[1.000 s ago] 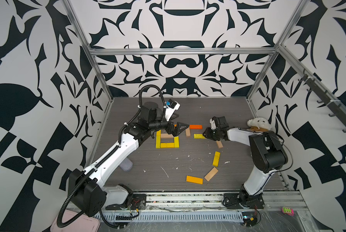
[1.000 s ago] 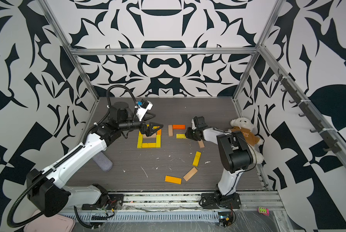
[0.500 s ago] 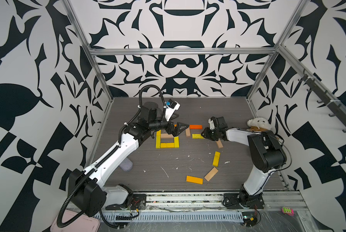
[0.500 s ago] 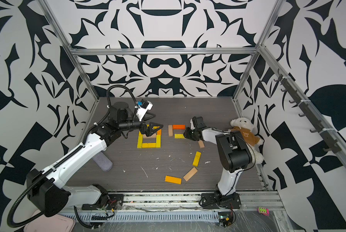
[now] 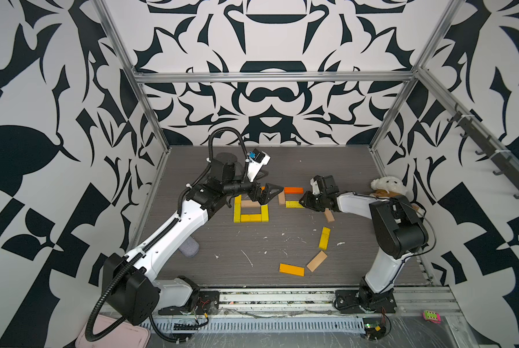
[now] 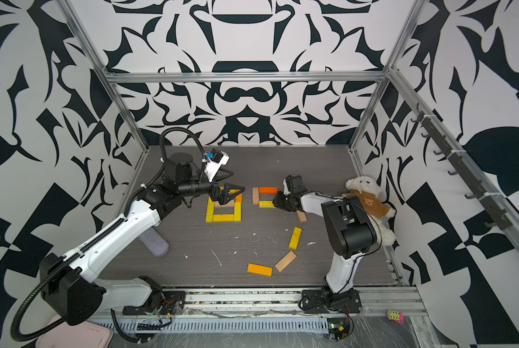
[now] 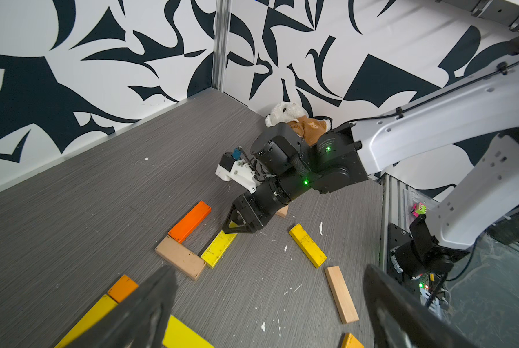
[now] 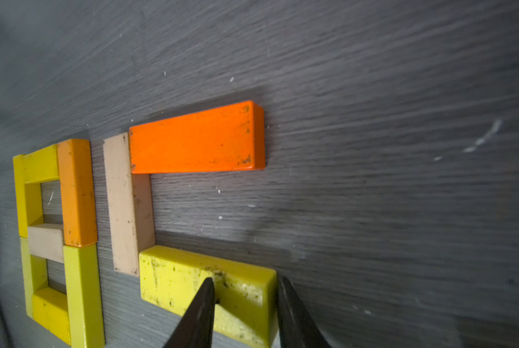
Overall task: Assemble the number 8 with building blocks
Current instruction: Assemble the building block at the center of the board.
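Observation:
Building blocks lie in two groups on the grey floor. At the left, yellow, tan and orange blocks form a closed figure. My left gripper hovers open over its top right corner, holding nothing. Beside it a tan block stands with a red-orange block at its far end. A yellow block lies at its near end, and my right gripper is shut on that block's right end.
Loose blocks lie nearer the front: tan under the right arm, yellow, tan, orange. A white teddy bear sits against the right wall. A grey roll lies under the left arm. White scraps dot the floor.
My right gripper has slid the yellow block a little to the left, up to the tan block. The left arm has not moved.

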Motion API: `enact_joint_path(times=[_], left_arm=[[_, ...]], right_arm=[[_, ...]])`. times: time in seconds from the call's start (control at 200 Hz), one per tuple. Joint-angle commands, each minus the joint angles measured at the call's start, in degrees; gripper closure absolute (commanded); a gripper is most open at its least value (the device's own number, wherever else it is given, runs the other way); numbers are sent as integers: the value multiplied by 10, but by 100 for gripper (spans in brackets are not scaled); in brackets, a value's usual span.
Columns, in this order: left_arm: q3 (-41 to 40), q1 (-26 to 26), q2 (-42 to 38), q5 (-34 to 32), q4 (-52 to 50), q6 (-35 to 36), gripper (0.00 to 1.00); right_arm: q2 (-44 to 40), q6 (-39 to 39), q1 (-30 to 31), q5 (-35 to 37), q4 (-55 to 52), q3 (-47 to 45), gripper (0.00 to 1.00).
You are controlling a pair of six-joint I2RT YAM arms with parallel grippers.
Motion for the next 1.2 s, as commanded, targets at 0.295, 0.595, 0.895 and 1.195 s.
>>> enact_joint_path(times=[0.295,0.595,0.895,1.195], left_arm=[[15,-2,-9,1,-4,4,1],[15,-2,-9,1,-4,4,1],[15,-3,-8,1,-4,4,1],[-10,-28,-14,-27,-24,9,1]], right_arm=[[9,8,8,5,3,10,62],[11,8,11,10,0,15,62],[-31,-1,12,43,-34,12,53],[-141,-48,13,51,-71,-26,34]])
